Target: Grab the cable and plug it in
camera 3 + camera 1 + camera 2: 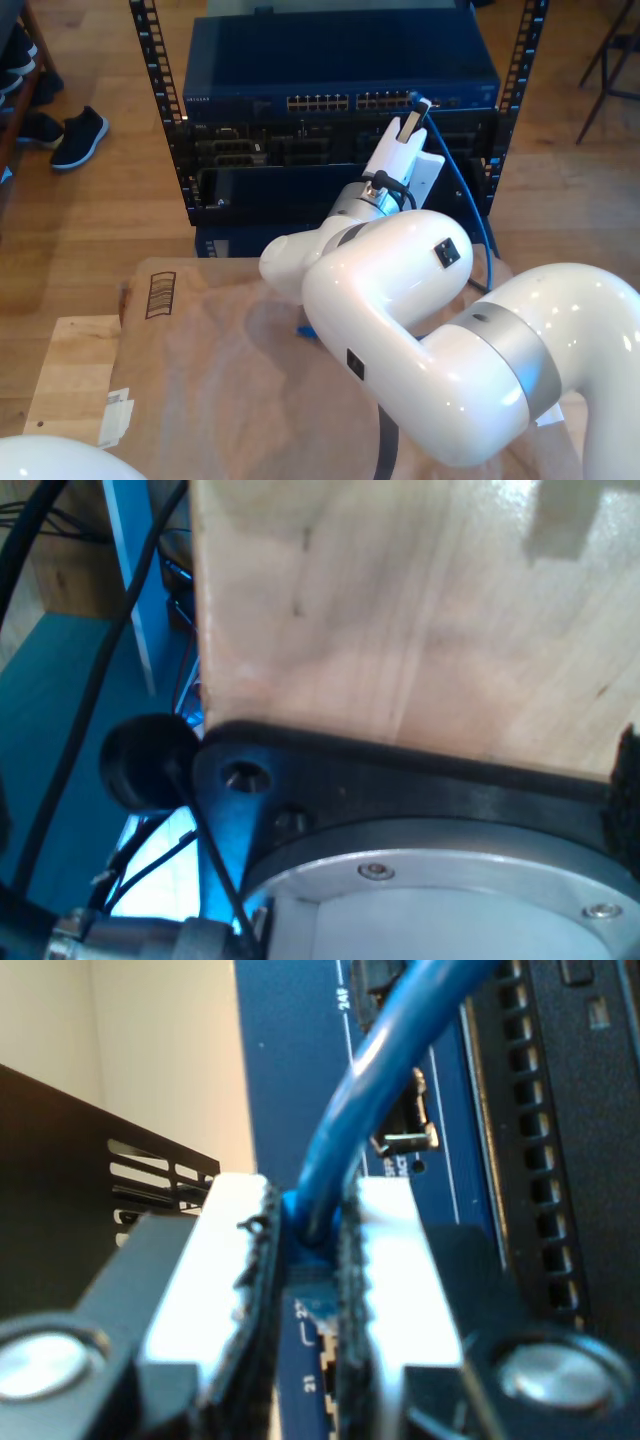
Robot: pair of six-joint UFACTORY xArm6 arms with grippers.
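my second gripper (312,1260) is closed, its two pale fingers (395,1260) with dark ridged pads pressed together on the blue cable (345,1130) just behind its plug. in the exterior view the same gripper (412,120) is at the tip of a big white arm (400,290) that rises from the lower right of that view, bends at a grey-banded joint and stretches away from the camera, wrist tilted upward. the first wrist view looks past a round silver flange (450,900) and a black mounting plate (400,780) of my first arm; the first gripper's fingers cannot be made out there.
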